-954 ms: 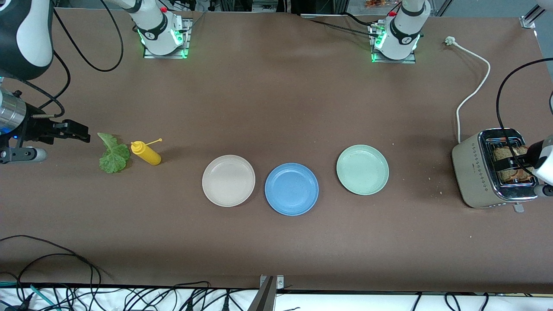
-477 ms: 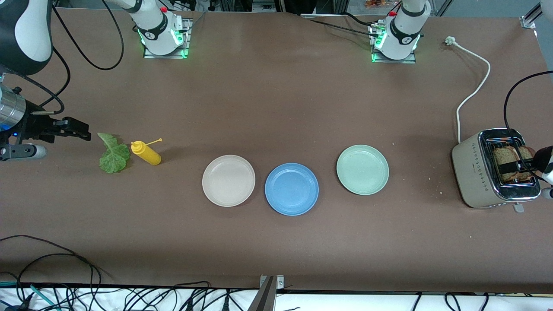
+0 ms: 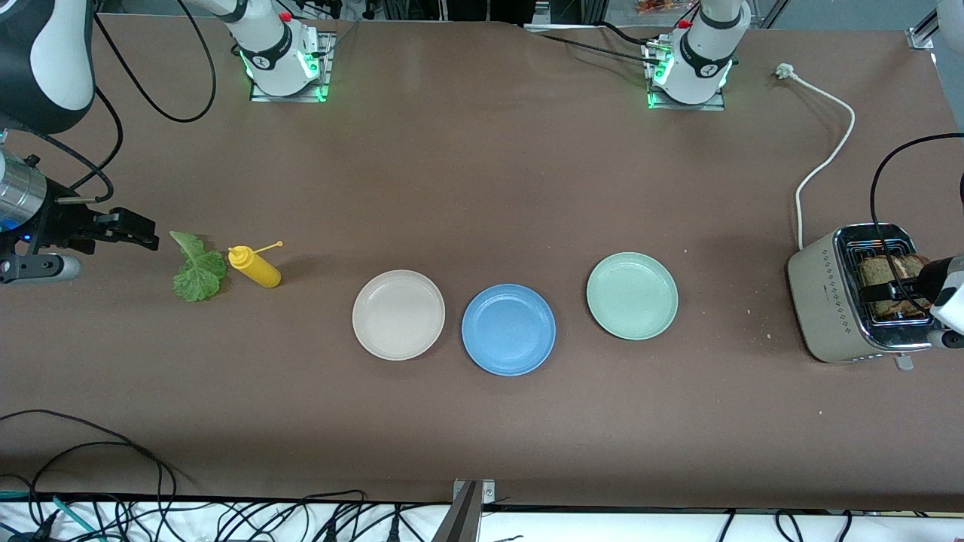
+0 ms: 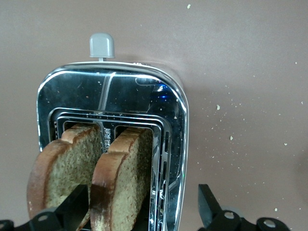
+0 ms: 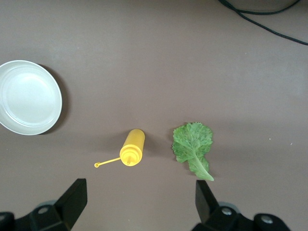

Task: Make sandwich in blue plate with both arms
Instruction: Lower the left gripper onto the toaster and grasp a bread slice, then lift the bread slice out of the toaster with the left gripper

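Blue plate (image 3: 508,329): round, matte, raised rim, nothing on it, flat on worktop between two other plates. Two brown speckled bread slices (image 4: 91,175) stand upright in toaster slots at left arm's end. Crinkled green lettuce leaf (image 3: 198,267) lies flat toward right arm's end.

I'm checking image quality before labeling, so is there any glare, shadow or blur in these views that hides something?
Front view: soft shadows beside the blue plate and yellow bottle, nothing hidden. Left wrist view: the toaster top mirrors light with a blue glint; bread slices stay clear. Right wrist view: evenly lit, the lettuce leaf sharp.
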{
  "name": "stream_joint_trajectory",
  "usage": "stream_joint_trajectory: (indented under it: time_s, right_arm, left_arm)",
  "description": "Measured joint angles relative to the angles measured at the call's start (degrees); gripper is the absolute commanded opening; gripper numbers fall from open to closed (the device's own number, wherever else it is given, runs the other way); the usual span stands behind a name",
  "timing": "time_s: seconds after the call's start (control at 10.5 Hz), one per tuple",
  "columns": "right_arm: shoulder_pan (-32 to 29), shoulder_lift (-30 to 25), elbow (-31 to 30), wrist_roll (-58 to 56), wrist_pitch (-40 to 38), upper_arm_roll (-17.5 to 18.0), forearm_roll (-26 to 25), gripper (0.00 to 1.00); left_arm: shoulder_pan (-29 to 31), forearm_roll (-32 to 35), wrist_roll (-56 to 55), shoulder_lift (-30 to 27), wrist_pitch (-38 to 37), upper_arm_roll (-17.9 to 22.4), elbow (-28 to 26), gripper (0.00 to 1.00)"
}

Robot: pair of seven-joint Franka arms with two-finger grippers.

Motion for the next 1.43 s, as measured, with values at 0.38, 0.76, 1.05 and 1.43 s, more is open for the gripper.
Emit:
stream_joint_trajectory:
  time_s: [0.38, 0.76, 1.05, 1.43]
  right_arm:
    - [0.0, 0.2, 0.0, 0.0, 0.1, 0.0, 0.0, 1.00]
    - [0.0, 0.2, 0.0, 0.0, 0.4, 0.0, 0.0, 1.00]
    - [0.1, 0.2, 0.0, 0.0, 0.5, 0.0, 0.0, 1.00]
    - [0.1, 0.2, 0.0, 0.0, 0.5, 0.0, 0.0, 1.00]
  left_arm:
    - [0.2, 0.0, 0.0, 0.1, 0.0, 0.0, -0.2, 0.24]
    - [0.3, 0.0, 0.4, 0.1, -0.3, 0.0, -0.2, 0.00]
    - [0.3, 0.0, 0.5, -0.3, -0.9, -0.1, 0.1, 0.00]
    - [0.2, -0.1, 0.6, -5.5, -5.6, -1.5, 1.3, 0.00]
